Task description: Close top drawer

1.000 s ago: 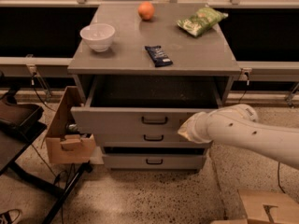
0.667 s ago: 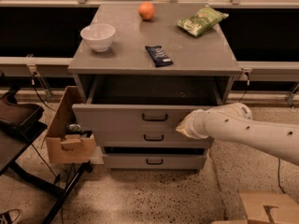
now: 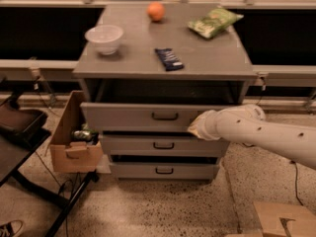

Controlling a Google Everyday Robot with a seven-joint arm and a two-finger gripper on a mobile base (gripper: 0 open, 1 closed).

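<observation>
The top drawer [image 3: 133, 116] is the widest grey drawer of the cabinet, with a dark loop handle [image 3: 165, 116] at mid-front. It stands out a little from the cabinet, with a dark gap above its front. My gripper [image 3: 194, 128] is at the end of the white arm [image 3: 266, 135] that reaches in from the right. It is against the right part of the top drawer's front, near its lower edge. The drawer's tray is hidden.
Two narrower drawers [image 3: 163, 145] [image 3: 164, 170] sit below, slightly out. On the cabinet top lie a white bowl [image 3: 104, 37], an orange [image 3: 156, 11], a green chip bag [image 3: 213, 21] and a dark snack bar [image 3: 168, 59]. A cardboard box [image 3: 74, 149] stands left, another [image 3: 281, 220] at bottom right.
The top drawer has slid further into the cabinet. The arm has moved with it, toward the cabinet.
</observation>
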